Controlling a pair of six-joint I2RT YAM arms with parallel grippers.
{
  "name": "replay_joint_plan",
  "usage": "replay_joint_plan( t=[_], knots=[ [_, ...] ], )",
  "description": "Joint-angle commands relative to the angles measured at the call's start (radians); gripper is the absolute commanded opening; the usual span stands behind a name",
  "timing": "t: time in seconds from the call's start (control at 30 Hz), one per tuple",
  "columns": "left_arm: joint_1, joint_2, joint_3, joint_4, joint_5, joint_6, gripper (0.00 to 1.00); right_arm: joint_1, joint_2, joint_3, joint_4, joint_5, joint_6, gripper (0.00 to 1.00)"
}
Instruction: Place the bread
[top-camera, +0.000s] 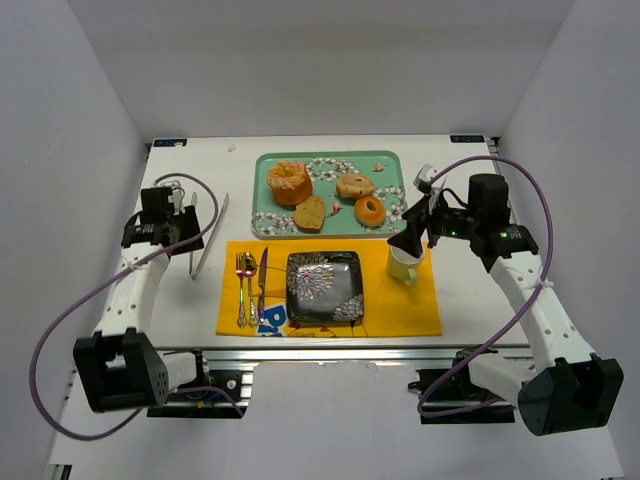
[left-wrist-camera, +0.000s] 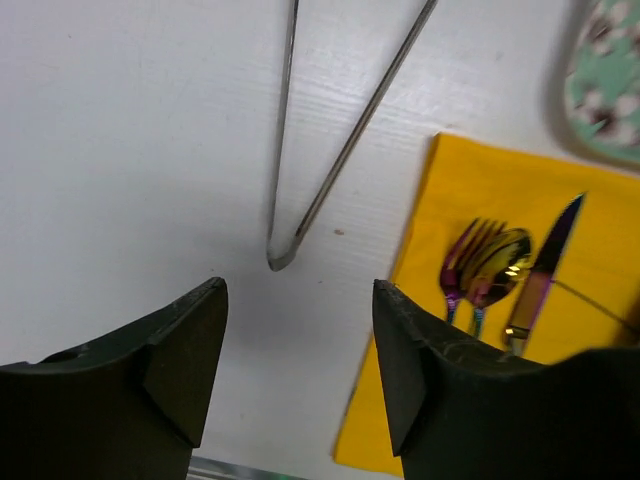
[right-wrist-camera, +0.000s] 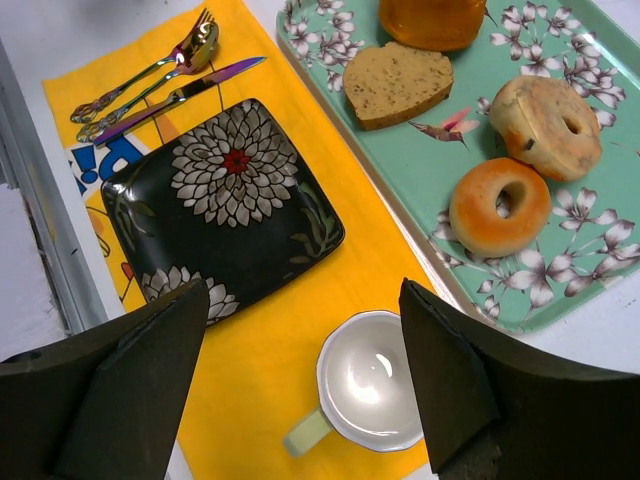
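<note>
Now, your right end effector (right-wrist-camera: 300, 310) hangs open, empty (left end effector (left-wrist-camera: 300, 300) likewise). The brown heart-shaped bread slice (right-wrist-camera: 397, 85) lies ahead on the teal tray (right-wrist-camera: 420, 190); reaching low could clip the white cup (right-wrist-camera: 370, 385) beneath.

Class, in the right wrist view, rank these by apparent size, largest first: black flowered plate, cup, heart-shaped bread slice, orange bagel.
1. black flowered plate
2. cup
3. heart-shaped bread slice and orange bagel: these look alike, so they are not ranked.
</note>
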Motion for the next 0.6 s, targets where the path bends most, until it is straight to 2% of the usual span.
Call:
replay_joint_plan(
  t=[0.0,0.2,0.23,0.27,0.57],
  knots=[
    [0.003,0.076,-0.023,-0.004,-0.035,0.130,0.70,-0.005,-0.005,-0.009,0.016,-0.043,-0.026,0.82],
    [0.003,0.210,-0.089,0.126,0.057,0.243,0.73,-0.005,-0.002,-0.021,0.047,-0.024,-0.009,0.83],
    [0.003,0.231,-0.084,0.140,0.069,0.260,0.75,-0.008,0.001,-0.019,0.048,-0.017,-0.010,0.83],
    [0.003,0.249,-0.078,0.165,0.084,0.263,0.98,-0.006,0.003,-0.019,0.051,-0.014,-0.010,0.83],
    [0.003,0.487,0.062,0.235,0.078,0.306,0.98,-0.018,0.022,-0.010,0.050,0.009,0.000,0.84]
  ],
)
